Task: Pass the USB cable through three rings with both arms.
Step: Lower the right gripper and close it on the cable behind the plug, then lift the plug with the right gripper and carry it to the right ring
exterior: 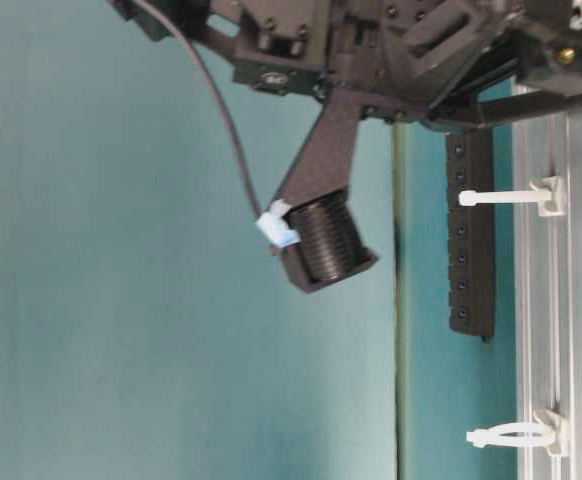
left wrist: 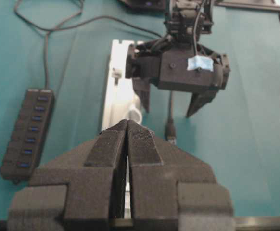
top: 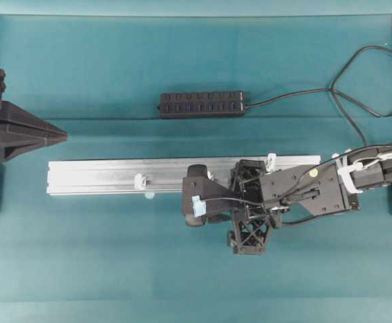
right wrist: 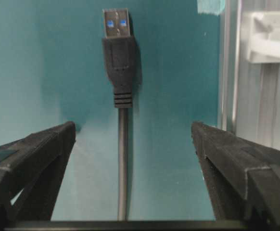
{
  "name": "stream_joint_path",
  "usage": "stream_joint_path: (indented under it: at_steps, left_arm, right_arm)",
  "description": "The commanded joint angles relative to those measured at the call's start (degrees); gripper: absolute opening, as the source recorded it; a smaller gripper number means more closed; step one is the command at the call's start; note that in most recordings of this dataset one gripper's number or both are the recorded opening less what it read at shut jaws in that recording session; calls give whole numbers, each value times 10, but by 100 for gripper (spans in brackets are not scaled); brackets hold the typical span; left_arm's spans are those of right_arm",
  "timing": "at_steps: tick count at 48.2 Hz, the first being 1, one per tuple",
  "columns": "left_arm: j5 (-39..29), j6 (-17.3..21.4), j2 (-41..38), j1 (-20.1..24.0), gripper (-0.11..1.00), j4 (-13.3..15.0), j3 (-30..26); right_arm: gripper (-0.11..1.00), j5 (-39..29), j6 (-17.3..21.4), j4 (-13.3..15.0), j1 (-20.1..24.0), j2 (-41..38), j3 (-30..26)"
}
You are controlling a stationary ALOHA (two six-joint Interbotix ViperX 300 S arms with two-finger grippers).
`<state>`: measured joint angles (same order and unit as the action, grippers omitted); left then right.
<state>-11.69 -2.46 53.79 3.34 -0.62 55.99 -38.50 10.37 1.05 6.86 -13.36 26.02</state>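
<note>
The teal tabletop [top: 115, 256] carries a long silver aluminium rail [top: 115, 176] lying lengthwise across its middle, with white translucent rings clipped upright along it. In the overhead view one ring [top: 141, 181] stands toward the rail's left half and a second ring [top: 271, 161] shows at the far edge near the right end; a third cannot be made out there because the right arm covers that stretch of rail. The table-level view shows two of the rings [exterior: 511, 197] and [exterior: 516, 435] as empty loops with nothing threaded through them. The USB cable [right wrist: 122, 120] lies flat on the tabletop just beside the rail's near edge, its plug with the silver tip [right wrist: 116, 23] pointing away from the right wrist camera. The right hand [right wrist: 130, 139] hangs over the cable with its jaws spread wide, one finger on each side of the cord, touching neither the cord nor the rail as far as can be seen. From the left wrist camera the plug [left wrist: 171, 130] appears below and between those spread fingers. The left hand [top: 60, 136] sits at the left edge, apart from the rail, with its jaws pressed together and nothing between them. A black multi-port hub strip [top: 201, 104] lies beyond the rail, its own cord looping off to the right.
</note>
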Motion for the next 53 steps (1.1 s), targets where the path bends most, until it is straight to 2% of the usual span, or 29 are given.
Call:
stream_joint_path:
  at_steps: [1,16,28,35,39,53]
  left_arm:
    - [3,-1,-3,0,2,0,-6]
    - [3,-1,-2,-1,2,-1,-4]
    - [3,-1,3,0,2,-1,-4]
    - [4,-1,4,0,2,-1,-4]
    - [3,-1,4,0,2,-1,-5]
    - [4,-1,4,0,2,-1,-5]
  right_arm:
    - [70,8,4,2,2,4,3]
    - [70,13,-3,4,1,1,8]
    - [69,13,-22,5,1,-3,2]
    - [65,11,-23,5,2,-3,2]
    - [60,13,-24,4,0,-3,2]
    - [29,13,-24,5,-1,-6,1]
